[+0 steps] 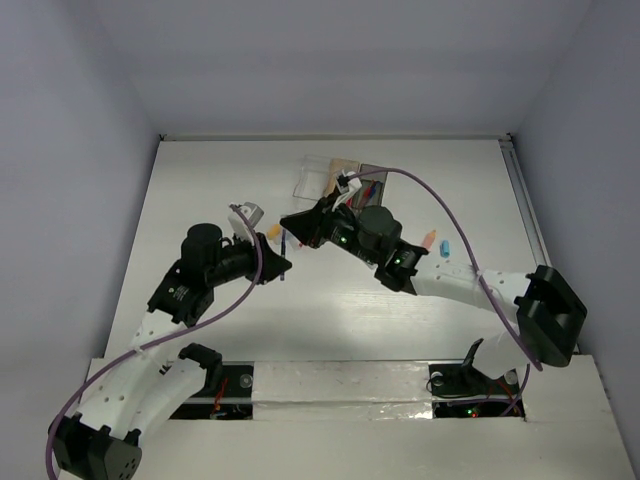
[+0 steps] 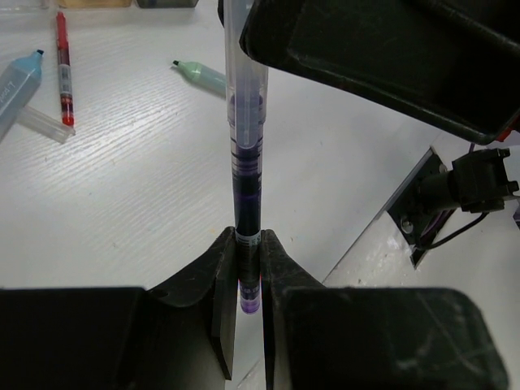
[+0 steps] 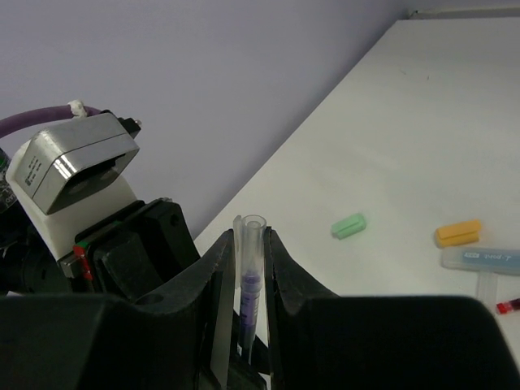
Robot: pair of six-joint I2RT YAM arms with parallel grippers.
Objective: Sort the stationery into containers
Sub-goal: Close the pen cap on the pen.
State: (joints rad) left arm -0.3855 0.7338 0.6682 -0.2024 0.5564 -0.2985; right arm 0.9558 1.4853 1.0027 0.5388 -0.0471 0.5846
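Note:
A thin purple pen (image 2: 246, 162) with a clear cap (image 3: 253, 240) is held in the air between both grippers. My left gripper (image 2: 249, 268) is shut on its purple tail end. My right gripper (image 3: 252, 244) is shut on the clear capped end, facing the left one (image 1: 283, 262) over the middle of the table. The containers stand in a row behind the right gripper (image 1: 290, 225): a clear one (image 1: 315, 178), a tan one (image 1: 347, 168) and a dark one (image 1: 378, 178), partly hidden by the arm. A red pen (image 2: 62, 69), a light-blue marker (image 2: 16, 85) and a green marker (image 2: 203, 75) lie on the table.
A loose clear cap (image 2: 45, 126) lies by the red pen. A green cap (image 3: 349, 225) and an orange piece (image 3: 458, 233) lie apart on the white table. An orange piece (image 1: 430, 240) and a blue one (image 1: 446, 247) lie beside the right forearm. Grey walls enclose the table.

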